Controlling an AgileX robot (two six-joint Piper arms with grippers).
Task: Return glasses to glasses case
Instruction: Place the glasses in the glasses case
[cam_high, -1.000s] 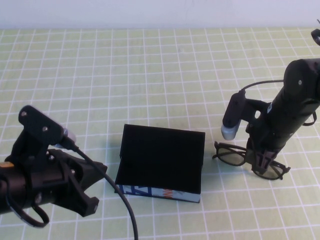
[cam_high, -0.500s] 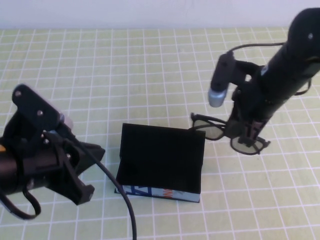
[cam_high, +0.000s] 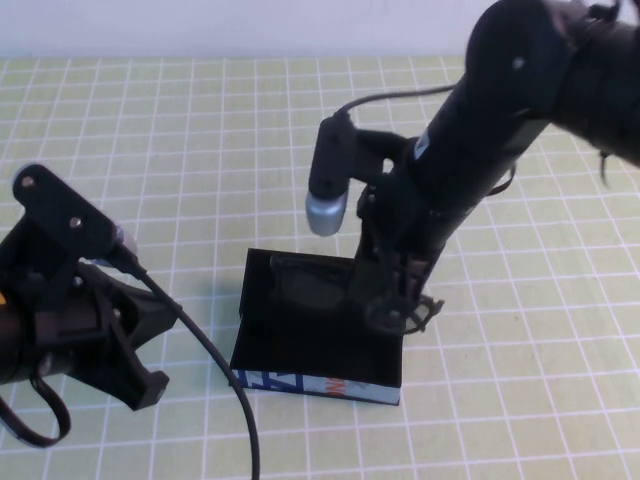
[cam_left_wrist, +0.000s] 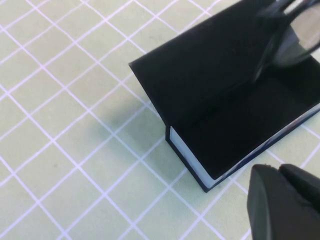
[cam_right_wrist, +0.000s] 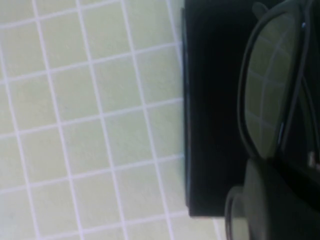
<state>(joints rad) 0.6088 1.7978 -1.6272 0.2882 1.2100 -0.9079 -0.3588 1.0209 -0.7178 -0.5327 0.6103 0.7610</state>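
Note:
The glasses case (cam_high: 300, 345) lies open in the middle of the table, its flap lid toward the far side and its light-blue printed edge (cam_high: 320, 385) toward me. My right gripper (cam_high: 397, 295) is shut on the black glasses (cam_high: 300, 281) and holds them just over the case's right half, one lens above the lining. The right wrist view shows a lens of the glasses (cam_right_wrist: 270, 90) over the case (cam_right_wrist: 210, 100), below the gripper (cam_right_wrist: 272, 200). My left gripper (cam_high: 150, 388) sits shut at the lower left, apart from the case (cam_left_wrist: 240, 115); the glasses (cam_left_wrist: 295, 40) show at the view's edge.
A green mat with a white grid (cam_high: 200, 150) covers the table. A black cable (cam_high: 215, 370) runs from the left arm toward the near edge, close to the case's left corner. The right arm's wrist camera (cam_high: 328, 185) hangs above the case's lid.
The right arm lifted the glasses off the mat to the right of the case and carried them left over the open case. The left arm drifted slightly left.

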